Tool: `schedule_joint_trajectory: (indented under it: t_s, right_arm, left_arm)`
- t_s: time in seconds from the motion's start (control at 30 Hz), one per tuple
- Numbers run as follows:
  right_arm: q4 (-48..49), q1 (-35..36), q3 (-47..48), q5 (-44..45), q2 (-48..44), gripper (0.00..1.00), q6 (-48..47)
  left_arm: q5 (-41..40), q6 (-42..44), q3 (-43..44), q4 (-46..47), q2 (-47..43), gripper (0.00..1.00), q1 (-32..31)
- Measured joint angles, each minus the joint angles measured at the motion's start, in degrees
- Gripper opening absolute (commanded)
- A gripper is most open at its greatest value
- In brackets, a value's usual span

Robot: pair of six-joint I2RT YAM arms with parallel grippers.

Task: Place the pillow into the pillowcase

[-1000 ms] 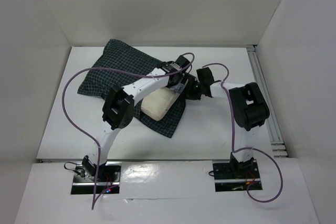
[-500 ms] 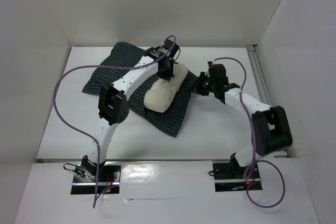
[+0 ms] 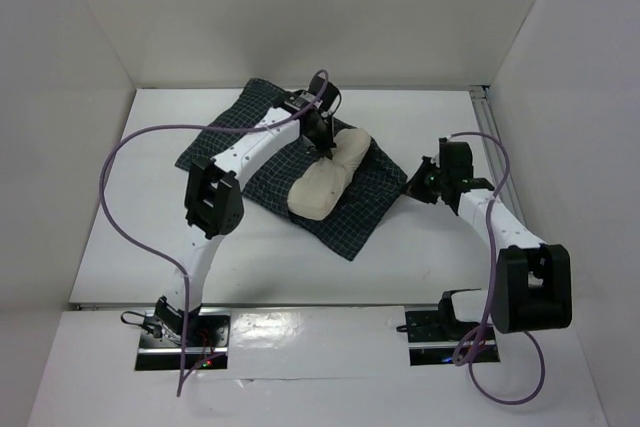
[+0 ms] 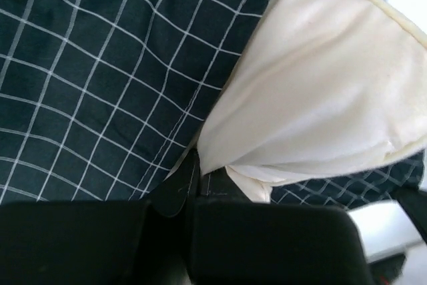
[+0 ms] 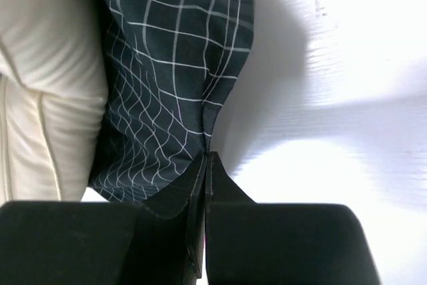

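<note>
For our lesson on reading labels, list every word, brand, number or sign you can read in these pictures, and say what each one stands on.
None: no text can be read in any view.
The pillow is plain, the pillowcase bears only a white grid pattern, and the table shows no print.

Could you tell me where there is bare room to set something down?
Bare table lies between the pillowcase and the near edge, and at the near left between the left arm and the side wall. The far right corner is free too. The middle is crowded: pillow, left gripper and right gripper.
</note>
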Motion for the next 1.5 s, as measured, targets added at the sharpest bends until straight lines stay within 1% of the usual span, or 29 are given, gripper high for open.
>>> schedule_joint_trajectory:
  t_s: [0.13,0.27,0.4,0.5,0.53,0.57,0.6,0.63,0.67,0.73,0.83,0.9,0.97,1.03,1.07,1.1,1.17,1.3,1.4,1.43,1.5]
  right_arm:
    - [-0.22,-1.05,0.09,0.50,0.22,0.00,-0.33]
    - [0.15,-1.92,1.57,1.92,3.06,0.00,-0.35]
    - [1.27,-2.38,3.43,3.23,8.39,0.00,-0.35]
    - [2.97,-2.27,5.33,2.69,13.55,0.00,-0.28]
    - [3.39,-2.08,5.68,2.40,14.49,0.07,-0.11]
    - [3.54,-1.84,5.95,2.23,14.78,0.21,0.20]
    - [3.52,-1.44,6.23,2.19,14.82,0.42,0.48]
    - [3.48,-0.72,6.67,2.29,14.67,0.49,1.20]
    - [3.45,0.04,7.21,2.86,14.56,0.54,1.42]
    - [3.26,2.84,8.41,4.35,13.51,0.57,2.60]
    - [3.37,8.90,9.25,7.45,9.73,0.58,5.42]
    - [3.50,13.70,9.73,10.27,6.69,0.53,7.54]
    - [4.13,18.86,11.17,13.05,5.44,0.44,9.18]
    - [6.08,23.54,13.05,14.86,6.40,0.37,10.86]
    - [7.02,24.74,13.64,14.91,7.28,0.36,11.28]
    - [8.59,25.46,14.05,14.84,8.72,0.36,11.80]
    - [12.24,25.73,14.08,14.73,11.76,0.32,12.72]
    - [20.50,25.38,12.94,14.01,17.66,0.32,14.36]
    - [27.45,24.96,12.46,12.63,21.29,0.33,15.34]
    - [29.73,24.96,12.39,12.31,22.49,0.36,15.58]
    - [34.05,24.92,12.28,12.20,24.37,0.38,16.00]
  left_arm:
    - [5.31,0.35,-4.42,2.93,-3.23,0.00,0.35]
    - [13.16,0.44,-8.39,5.33,-9.79,0.00,2.47]
    - [22.51,0.11,-9.14,7.48,-14.58,0.00,6.82]
    - [29.09,-0.37,-9.11,9.03,-15.56,0.00,10.75]
    - [31.04,-0.70,-9.11,9.20,-15.56,0.00,11.67]
    - [32.50,-1.11,-9.14,9.22,-15.56,0.00,12.22]
    - [33.77,-1.27,-9.14,9.25,-15.56,0.00,12.63]
    - [34.88,-1.40,-9.14,9.44,-15.56,0.00,12.83]
    - [35.76,-1.46,-9.14,9.94,-15.56,0.00,12.96]
    - [36.68,-1.66,-9.14,11.45,-15.58,0.00,13.18]
    - [37.59,-2.47,-9.44,12.70,-15.61,0.00,13.49]
    - [38.51,-3.06,-10.69,14.47,-15.78,0.00,13.68]
    - [39.47,-4.04,-12.20,15.80,-15.93,0.00,13.70]
    - [40.28,-4.57,-13.31,16.87,-15.93,0.00,13.70]
    - [40.39,-4.72,-13.64,17.20,-15.93,0.00,13.70]
    - [40.44,-4.90,-13.79,17.42,-15.93,0.00,13.70]
    - [40.72,-5.64,-13.79,17.86,-15.93,0.00,13.88]
    - [41.94,-6.78,-13.64,18.86,-16.33,0.00,14.97]
    - [42.82,-7.48,-12.70,19.26,-16.63,0.00,15.91]
    - [43.08,-7.58,-12.37,19.37,-16.76,0.00,16.22]
    - [43.56,-8.02,-12.22,19.91,-17.16,0.00,16.83]
